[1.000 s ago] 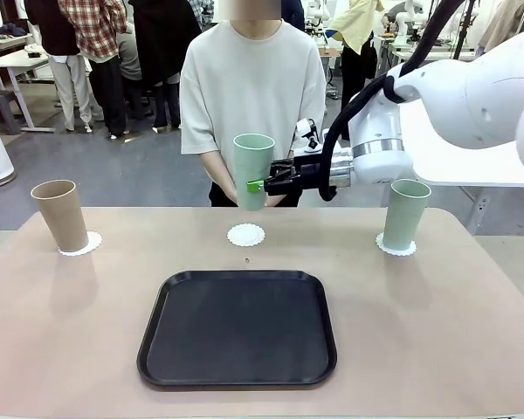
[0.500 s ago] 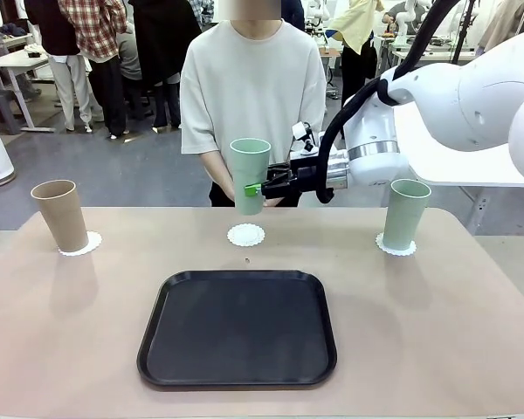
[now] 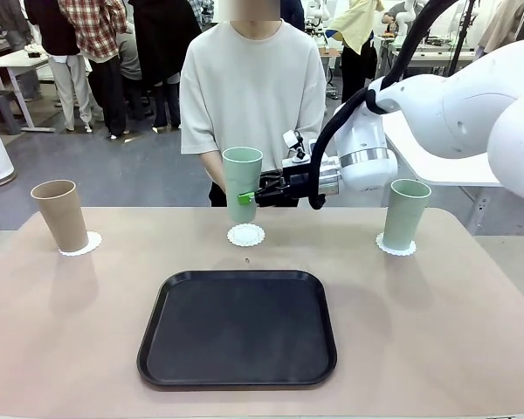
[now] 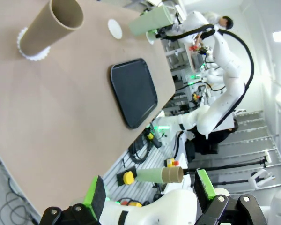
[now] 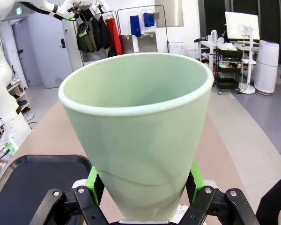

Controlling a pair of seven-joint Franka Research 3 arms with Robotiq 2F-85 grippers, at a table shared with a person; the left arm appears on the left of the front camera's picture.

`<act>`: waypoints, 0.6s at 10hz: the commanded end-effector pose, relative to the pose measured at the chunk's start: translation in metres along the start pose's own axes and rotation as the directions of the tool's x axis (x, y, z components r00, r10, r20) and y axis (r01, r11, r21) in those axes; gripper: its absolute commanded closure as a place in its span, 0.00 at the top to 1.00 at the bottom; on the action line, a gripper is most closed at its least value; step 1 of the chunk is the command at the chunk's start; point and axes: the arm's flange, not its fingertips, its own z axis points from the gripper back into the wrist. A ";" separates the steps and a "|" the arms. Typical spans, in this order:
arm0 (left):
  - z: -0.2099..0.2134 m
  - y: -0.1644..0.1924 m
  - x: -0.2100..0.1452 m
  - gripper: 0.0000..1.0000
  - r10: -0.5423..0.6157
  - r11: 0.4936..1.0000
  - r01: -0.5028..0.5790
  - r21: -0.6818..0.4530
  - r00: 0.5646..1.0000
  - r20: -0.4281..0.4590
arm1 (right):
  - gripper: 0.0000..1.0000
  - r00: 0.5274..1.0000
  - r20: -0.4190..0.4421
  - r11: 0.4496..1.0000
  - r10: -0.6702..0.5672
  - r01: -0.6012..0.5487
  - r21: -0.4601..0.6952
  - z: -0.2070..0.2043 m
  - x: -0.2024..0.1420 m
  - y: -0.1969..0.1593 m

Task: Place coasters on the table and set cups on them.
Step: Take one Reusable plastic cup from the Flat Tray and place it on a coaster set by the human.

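My right gripper [image 3: 245, 197] is shut on the lower part of a pale mint green cup [image 3: 242, 182], holding it upright a little above the bare middle coaster [image 3: 245, 234]. In the right wrist view the cup [image 5: 140, 126] stands between the green pads [image 5: 94, 180]. A tan-brown cup [image 3: 59, 214] stands on the left coaster [image 3: 83, 245]. Another mint cup [image 3: 405, 214] stands on the right coaster [image 3: 395, 247]. My left gripper [image 4: 150, 191] is open with nothing in it, high off the table's left side, looking at the tan cup [image 4: 54, 23] and the table [image 4: 61, 117].
A black tray [image 3: 237, 327] lies on the table [image 3: 61, 332] in the near middle. A person [image 3: 253, 87] stands at the far edge right behind the held cup, hands low. A white table [image 3: 445, 166] lies behind the right arm.
My right arm has carried the mint cup to the left and downward, closer to the middle coaster. The other cups and coasters have not moved.
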 end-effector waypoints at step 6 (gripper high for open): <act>0.001 -0.002 -0.002 1.00 -0.001 1.000 0.001 -0.005 1.000 0.002 | 0.84 1.000 -0.008 0.999 0.016 -0.016 0.030 -0.009 -0.019 -0.036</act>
